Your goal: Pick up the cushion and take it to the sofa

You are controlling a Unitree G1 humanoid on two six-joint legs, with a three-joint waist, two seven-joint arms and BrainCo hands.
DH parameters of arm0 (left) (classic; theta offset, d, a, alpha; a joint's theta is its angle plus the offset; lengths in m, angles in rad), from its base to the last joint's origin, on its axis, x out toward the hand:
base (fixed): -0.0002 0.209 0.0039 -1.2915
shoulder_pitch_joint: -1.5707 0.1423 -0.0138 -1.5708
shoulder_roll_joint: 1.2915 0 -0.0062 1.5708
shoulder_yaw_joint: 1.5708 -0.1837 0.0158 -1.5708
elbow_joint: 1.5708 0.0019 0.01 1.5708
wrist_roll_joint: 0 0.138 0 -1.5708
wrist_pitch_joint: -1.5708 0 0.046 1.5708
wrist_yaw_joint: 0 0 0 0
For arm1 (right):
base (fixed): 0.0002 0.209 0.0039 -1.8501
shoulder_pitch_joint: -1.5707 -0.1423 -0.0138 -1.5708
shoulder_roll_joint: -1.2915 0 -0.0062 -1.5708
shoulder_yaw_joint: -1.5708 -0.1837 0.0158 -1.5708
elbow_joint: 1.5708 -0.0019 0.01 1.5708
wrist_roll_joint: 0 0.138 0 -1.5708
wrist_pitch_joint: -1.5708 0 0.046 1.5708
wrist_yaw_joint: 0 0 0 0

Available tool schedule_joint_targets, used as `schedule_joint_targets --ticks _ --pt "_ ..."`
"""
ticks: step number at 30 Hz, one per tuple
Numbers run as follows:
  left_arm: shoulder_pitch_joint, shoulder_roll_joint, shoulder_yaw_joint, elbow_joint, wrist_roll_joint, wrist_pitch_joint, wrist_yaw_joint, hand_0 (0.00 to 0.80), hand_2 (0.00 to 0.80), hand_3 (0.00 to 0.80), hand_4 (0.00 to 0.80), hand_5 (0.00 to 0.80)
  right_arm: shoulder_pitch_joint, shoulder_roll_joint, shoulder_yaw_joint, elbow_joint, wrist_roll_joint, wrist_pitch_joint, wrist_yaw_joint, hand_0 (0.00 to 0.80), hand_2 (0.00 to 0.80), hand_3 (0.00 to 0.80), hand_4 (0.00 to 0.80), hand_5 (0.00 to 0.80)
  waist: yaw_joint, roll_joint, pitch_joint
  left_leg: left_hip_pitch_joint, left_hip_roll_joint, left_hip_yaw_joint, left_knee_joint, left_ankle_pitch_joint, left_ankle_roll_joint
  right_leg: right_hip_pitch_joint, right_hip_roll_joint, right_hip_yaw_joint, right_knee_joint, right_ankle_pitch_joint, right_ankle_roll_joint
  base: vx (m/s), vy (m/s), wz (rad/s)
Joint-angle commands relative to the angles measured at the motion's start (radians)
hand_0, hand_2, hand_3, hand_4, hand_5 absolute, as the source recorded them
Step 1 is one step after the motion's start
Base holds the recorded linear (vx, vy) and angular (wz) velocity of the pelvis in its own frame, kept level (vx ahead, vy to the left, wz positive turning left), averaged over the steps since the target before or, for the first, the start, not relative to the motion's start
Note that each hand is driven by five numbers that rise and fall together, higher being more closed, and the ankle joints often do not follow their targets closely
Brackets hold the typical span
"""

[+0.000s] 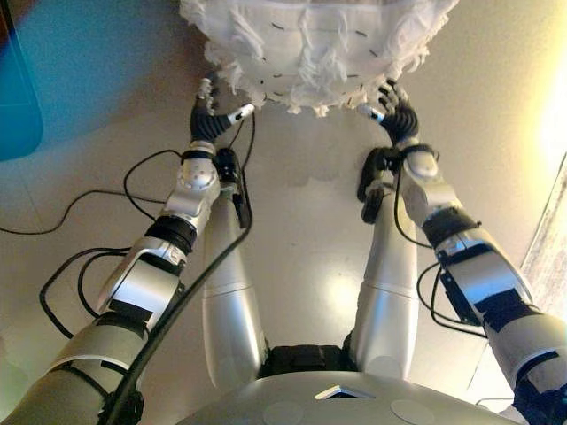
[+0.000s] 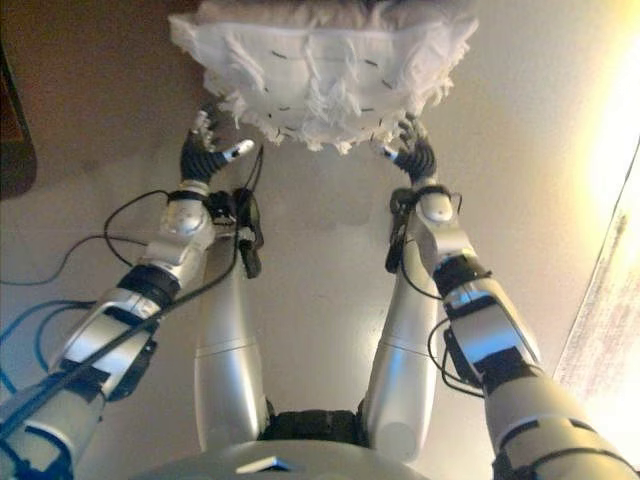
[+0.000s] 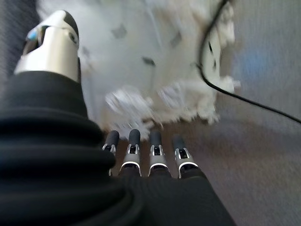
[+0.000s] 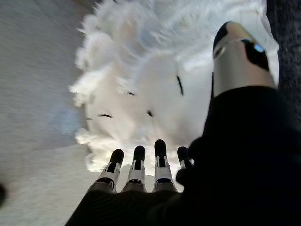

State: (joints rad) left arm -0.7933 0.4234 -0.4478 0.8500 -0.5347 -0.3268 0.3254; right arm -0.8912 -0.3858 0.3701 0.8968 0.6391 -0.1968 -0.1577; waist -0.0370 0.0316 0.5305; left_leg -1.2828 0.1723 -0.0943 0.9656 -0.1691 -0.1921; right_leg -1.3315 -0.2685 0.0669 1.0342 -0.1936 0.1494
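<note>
The cushion (image 1: 319,44) is white with shaggy fringes and small dark marks, and lies at the far middle of the eye views, between my two hands. My left hand (image 1: 211,117) is at its near left corner, fingers relaxed and thumb stretched toward the fringe. My right hand (image 1: 397,111) is at its near right corner, fingers reaching up to the fringe. In the left wrist view the fingers (image 3: 155,150) lie straight below the cushion (image 3: 155,56) with the thumb apart. The right wrist view shows the same, with the cushion (image 4: 160,80) past the fingers (image 4: 160,160). Neither hand curls round the cloth.
Dark fabric shows behind the cushion (image 3: 14,23), also in the right wrist view (image 4: 284,19). A teal object (image 1: 18,88) stands at the far left. A pale wall edge (image 1: 549,239) runs along the right. Beige floor (image 1: 310,221) lies below.
</note>
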Motion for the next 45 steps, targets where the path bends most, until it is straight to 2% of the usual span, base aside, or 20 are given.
schedule_joint_targets --ticks 1,5,10,17,20,24,33,36,45 --pt "-0.015 -0.013 0.055 -0.003 -0.005 0.008 0.040 0.000 0.000 0.000 0.000 0.000 0.014 -0.024 0.004 -0.026 -0.001 -0.004 -0.038 0.000 0.000 0.000 0.000 0.000 -0.007 0.025 -0.010 -0.075 -0.002 0.042 0.084 -0.034 0.113 -0.029 0.000 -0.004 -0.039 0.093 -0.046 -0.010 -0.014 -0.04" --pt "-0.058 0.037 0.071 0.044 -0.014 0.032 0.035 0.000 0.000 0.000 0.000 0.000 -0.021 -0.057 -0.003 0.001 0.022 0.014 -0.033 0.000 0.000 0.000 0.000 0.000 -0.006 0.019 -0.010 -0.124 0.019 0.041 0.172 -0.071 0.117 -0.075 -0.011 -0.001 0.027 0.064 -0.057 0.010 -0.014 -0.04" --pt "-0.114 0.089 0.102 0.129 -0.077 0.049 -0.005 0.000 0.000 0.000 0.000 0.000 -0.052 -0.096 -0.018 0.054 0.052 0.021 -0.024 0.000 0.000 0.000 0.000 0.000 -0.010 0.017 -0.010 -0.168 0.027 0.035 0.238 -0.089 0.125 -0.120 -0.018 0.010 0.082 0.048 -0.064 0.025 -0.007 -0.07" --pt "-0.166 0.129 0.089 0.115 -0.145 0.081 -0.082 0.000 0.000 0.000 0.000 0.000 -0.081 -0.141 -0.047 0.067 0.122 0.067 -0.034 0.000 0.000 0.000 0.000 0.000 -0.013 0.014 -0.010 -0.187 0.031 0.023 0.271 -0.077 0.126 -0.135 -0.016 0.021 0.118 0.050 -0.067 0.000 0.000 0.00" --pt "-0.197 0.132 0.082 0.115 -0.150 0.106 -0.090 0.000 0.000 0.000 0.000 0.000 -0.090 -0.141 -0.054 0.076 0.122 0.064 -0.008 0.000 0.000 0.000 0.000 0.000 -0.016 0.012 -0.010 -0.189 0.034 0.022 0.284 -0.071 0.128 -0.136 -0.015 0.027 0.127 0.056 -0.066 0.022 0.005 0.01" --pt "-0.263 0.149 0.059 0.137 -0.206 0.144 -0.123 0.000 0.000 0.000 0.000 0.000 -0.140 -0.155 -0.035 0.081 0.128 0.099 0.021 0.000 0.000 0.000 0.000 0.000 -0.020 0.010 -0.010 -0.195 0.039 0.019 0.308 -0.062 0.130 -0.139 -0.017 0.034 0.147 0.064 -0.066 0.039 0.000 0.01" --pt "-0.362 0.150 0.016 0.167 -0.280 0.194 -0.202 0.000 0.000 0.000 0.000 0.000 -0.250 -0.160 0.001 0.154 0.171 0.132 0.105 0.000 0.000 0.000 0.000 0.000 -0.019 0.015 -0.010 -0.206 0.039 0.020 0.327 -0.053 0.130 -0.146 -0.017 0.042 0.157 0.075 -0.067 0.004 0.000 0.00" --pt "-0.407 0.149 -0.009 0.200 -0.271 0.236 -0.216 0.000 0.000 0.000 0.000 0.000 -0.303 -0.157 0.019 0.177 0.170 0.133 0.115 0.000 0.000 0.000 0.000 0.000 -0.018 0.019 -0.010 -0.217 0.036 0.021 0.332 -0.052 0.131 -0.157 -0.018 0.045 0.159 0.077 -0.068 0.000 0.000 0.00" --pt "-0.509 0.149 -0.061 0.306 -0.315 0.296 -0.240 0.000 0.000 0.000 0.000 0.000 -0.433 -0.150 0.104 0.246 0.102 0.194 0.125 0.000 0.000 0.000 0.000 0.000 -0.013 0.024 -0.010 -0.232 0.029 0.025 0.311 -0.046 0.136 -0.173 -0.030 0.039 0.133 0.088 -0.073 0.000 0.000 0.00"
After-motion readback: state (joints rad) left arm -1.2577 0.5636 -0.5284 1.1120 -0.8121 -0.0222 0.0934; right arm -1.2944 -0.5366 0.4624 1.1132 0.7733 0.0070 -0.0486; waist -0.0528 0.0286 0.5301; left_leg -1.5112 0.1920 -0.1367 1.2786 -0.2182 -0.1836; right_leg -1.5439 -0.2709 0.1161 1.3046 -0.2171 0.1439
